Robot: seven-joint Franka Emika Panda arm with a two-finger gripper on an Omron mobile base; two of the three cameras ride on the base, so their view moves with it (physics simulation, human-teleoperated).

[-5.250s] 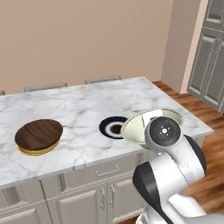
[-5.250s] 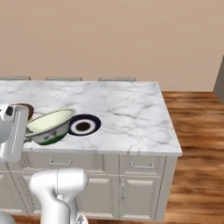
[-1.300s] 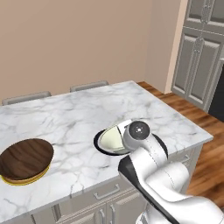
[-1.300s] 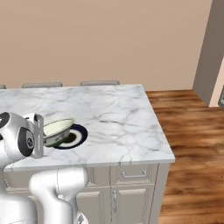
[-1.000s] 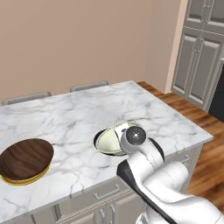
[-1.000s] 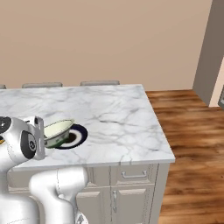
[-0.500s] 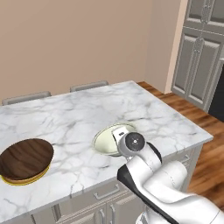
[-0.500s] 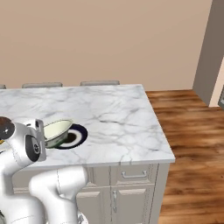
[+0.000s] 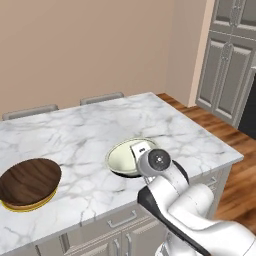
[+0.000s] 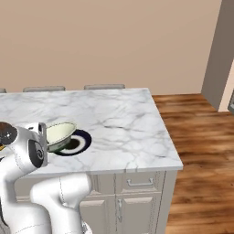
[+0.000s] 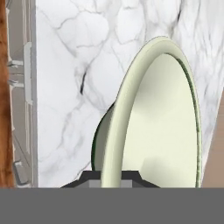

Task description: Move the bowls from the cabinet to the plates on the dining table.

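I've got the pincer (image 11: 112, 177) clamped on the rim of the pale green bowl (image 11: 153, 127), which sits tilted over the dark-rimmed plate (image 10: 75, 141) on the dining table (image 9: 75, 135).

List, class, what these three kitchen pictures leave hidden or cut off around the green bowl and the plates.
- Dark-rimmed plate: mostly covered by the green bowl in the left base view.
- Gripper: fingertips cut off at the hand view's bottom edge; shut on the bowl's rim.
- Whether the bowl rests on the plate: cannot tell.
- Yellow plate: a sliver under the brown bowl.
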